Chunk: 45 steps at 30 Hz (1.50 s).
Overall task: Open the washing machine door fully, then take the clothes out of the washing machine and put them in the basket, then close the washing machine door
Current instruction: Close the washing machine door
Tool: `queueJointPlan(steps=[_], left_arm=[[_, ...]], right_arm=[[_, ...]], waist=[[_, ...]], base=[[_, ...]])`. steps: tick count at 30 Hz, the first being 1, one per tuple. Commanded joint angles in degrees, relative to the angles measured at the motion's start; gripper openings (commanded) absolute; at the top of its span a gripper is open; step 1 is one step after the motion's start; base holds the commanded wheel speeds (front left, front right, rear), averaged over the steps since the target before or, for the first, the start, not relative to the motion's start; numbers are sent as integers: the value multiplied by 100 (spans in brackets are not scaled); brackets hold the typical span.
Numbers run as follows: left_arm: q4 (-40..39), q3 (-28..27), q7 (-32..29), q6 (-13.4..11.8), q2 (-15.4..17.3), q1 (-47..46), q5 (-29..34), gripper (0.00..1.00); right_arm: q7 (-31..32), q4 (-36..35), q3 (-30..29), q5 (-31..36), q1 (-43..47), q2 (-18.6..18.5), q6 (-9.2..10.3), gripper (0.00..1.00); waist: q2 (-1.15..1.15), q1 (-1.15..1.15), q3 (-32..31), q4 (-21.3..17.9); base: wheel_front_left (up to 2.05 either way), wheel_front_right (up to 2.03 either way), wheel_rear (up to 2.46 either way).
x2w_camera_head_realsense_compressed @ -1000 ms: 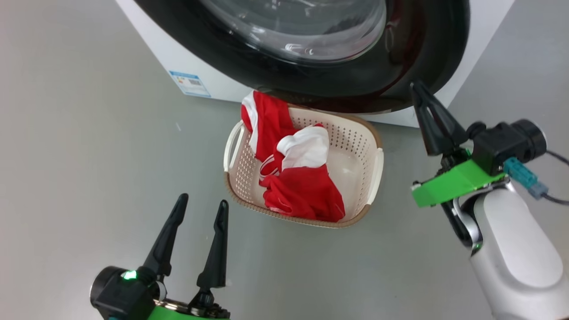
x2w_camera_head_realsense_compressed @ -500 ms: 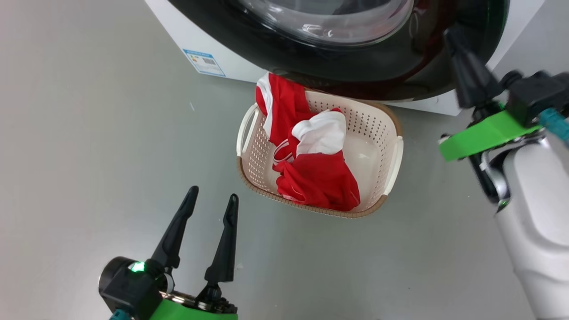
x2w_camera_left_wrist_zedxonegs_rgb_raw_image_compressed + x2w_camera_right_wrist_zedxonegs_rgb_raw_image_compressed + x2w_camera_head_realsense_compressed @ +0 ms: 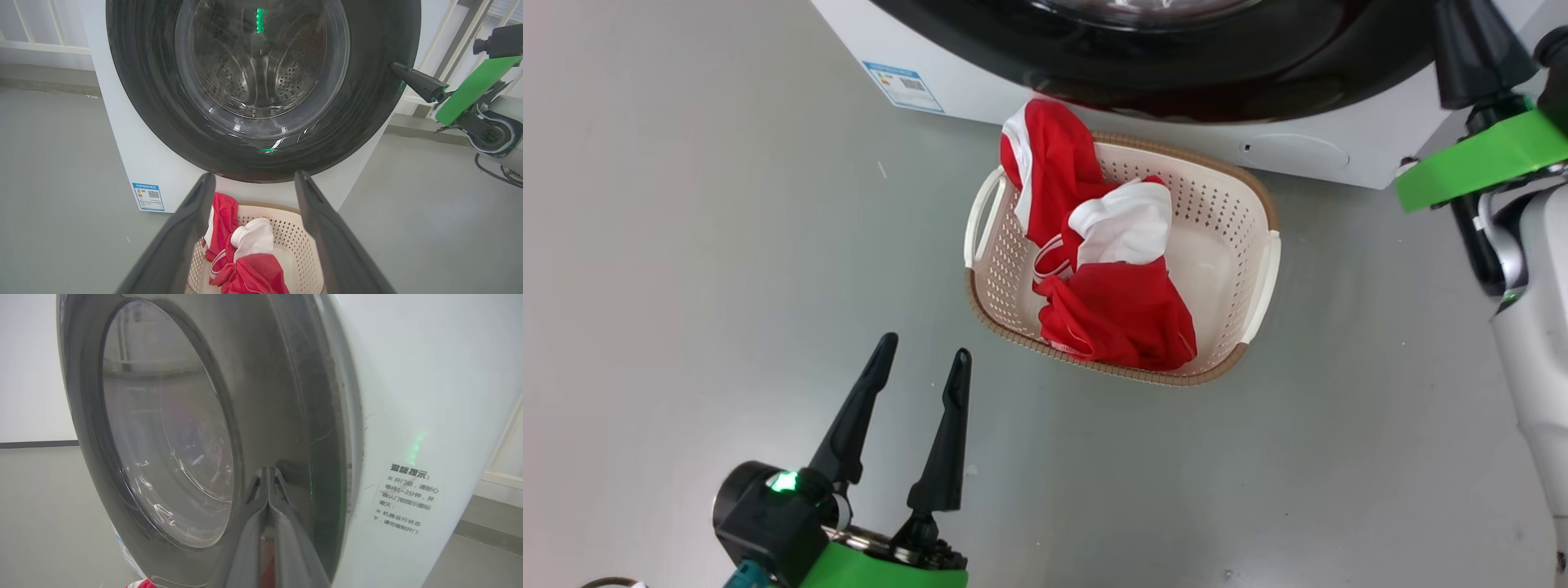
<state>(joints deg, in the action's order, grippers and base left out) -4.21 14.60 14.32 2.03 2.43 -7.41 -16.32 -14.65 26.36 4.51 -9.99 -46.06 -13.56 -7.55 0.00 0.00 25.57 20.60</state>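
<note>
Your left fingers (image 3: 858,416) stand spread wide and hold nothing, well above the grey floor (image 3: 686,245), well short of the basket and pointing toward the washing machine. Your right fingers (image 3: 292,547) are pressed together with nothing between them. Their tips sit at the glossy black rim of the washing machine door (image 3: 367,102), on its right edge as the left wrist view shows it. Whether they actually touch the rim, you cannot tell.

The door stands slightly ajar from the white front of the washing machine (image 3: 980,90), and the steel drum shows through its glass. The basket (image 3: 1262,269) stands on the floor just in front of the machine, below the door. The clothes (image 3: 1119,318), red with white panels, lie inside it, with one red and white fold draped over the rim at the corner nearest the machine. A blue sticker (image 3: 903,86) sits at the machine's lower front corner.
</note>
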Motion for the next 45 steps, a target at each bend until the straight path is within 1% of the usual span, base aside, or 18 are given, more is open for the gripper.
queueJointPlan(steps=[1, 11, 18, 29, 35, 36, 38, 40, 41, 43, 44, 45], left_arm=[[-137, -169, 68, -3, 45, -136, -63, 100], [-162, -127, 68, -32, 45, -252, -114, 100], [-102, -82, 68, -78, 45, -307, -159, 100], [-63, -68, 68, -63, 44, -318, -171, 100], [-133, -192, 68, -131, 44, -316, -225, 100], [-143, -213, 68, -146, 44, -314, -235, 100], [-152, -242, 68, -155, 44, -309, -258, 100], [-176, -271, 68, -145, 44, -302, -288, 100], [-193, -287, 68, -140, 44, -303, -284, 100], [-223, -310, 68, -136, 44, -302, -308, 100], [-247, -336, 68, -160, 44, -301, -360, 100], [-252, -357, 68, -183, 44, -295, -377, 100]], right_arm=[[-35, -72, 31, 68, -139, 11, 6, 0], [-35, 192, -105, 160, -672, -98, 6, 0], [-35, 357, -268, 257, -894, -133, 6, 0], [-35, 416, -207, 320, -803, -98, 6, 0], [-35, 393, -87, 209, -585, 26, 6, 0], [-35, 369, -65, 196, -528, 48, 6, 18], [-35, 298, -30, 182, -395, 91, 6, 36], [-35, 173, -4, 175, -243, 150, 6, 48], [-35, 91, -15, 177, -151, 180, 6, 57], [-35, -76, -37, 179, 69, 243, 6, 88], [-35, -167, -59, 192, 191, 269, 6, 100], [-35, -260, -80, 203, 311, 306, 6, 100]], waist=[[0, 0, 40, 13], [0, 0, 241, 22], [0, 0, 266, 40], [0, 0, 230, 0], [0, 0, 118, -163], [0, 0, 94, -196], [0, 0, 44, -273], [0, 0, 7, -369], [0, 0, -13, -417], [0, 0, -58, -507], [0, 0, -87, -553], [0, 0, -115, -602]], base=[[0, 0, 0], [0, 0, 0], [0, 0, 0], [0, 0, 0], [0, 0, 0], [0, 0, 0], [0, 0, 0], [0, 0, 0], [0, 0, 0], [0, 0, 0], [0, 0, 0], [0, 0, 0]])
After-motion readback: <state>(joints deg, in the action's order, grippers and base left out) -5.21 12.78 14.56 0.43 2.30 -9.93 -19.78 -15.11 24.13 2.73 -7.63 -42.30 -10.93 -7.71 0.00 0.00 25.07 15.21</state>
